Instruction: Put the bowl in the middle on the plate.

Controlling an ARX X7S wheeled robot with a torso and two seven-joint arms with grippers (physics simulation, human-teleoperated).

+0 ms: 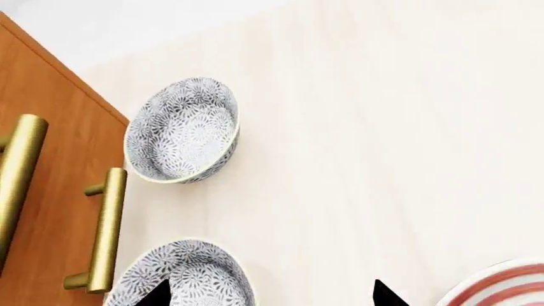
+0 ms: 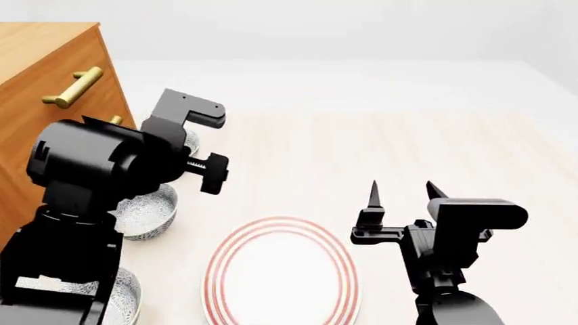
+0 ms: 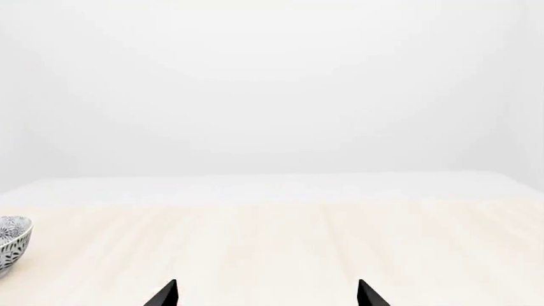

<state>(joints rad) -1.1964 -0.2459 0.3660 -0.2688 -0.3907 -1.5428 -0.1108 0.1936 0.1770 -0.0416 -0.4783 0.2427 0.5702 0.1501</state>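
Three patterned bowls stand in a row beside the cabinet. The bowl in the middle [image 2: 149, 213] sits level with the far rim of the red-ringed plate [image 2: 280, 271]. In the left wrist view this bowl [image 1: 183, 277] lies at the frame's edge, with one fingertip [image 1: 157, 296] of my open left gripper [image 1: 272, 296] over its rim. The plate's rim [image 1: 501, 287] shows in the corner. My arm hides the left gripper's fingers in the head view. My right gripper [image 2: 404, 193] is open and empty past the plate's far right edge, above bare table [image 3: 265, 294].
The far bowl [image 1: 183, 131] is mostly behind my left arm in the head view. The near bowl [image 2: 122, 301] is at the bottom left. A wooden cabinet [image 2: 45, 74] with brass handles [image 1: 106, 229] borders the bowls. A bowl's edge [image 3: 13, 245] shows in the right wrist view.
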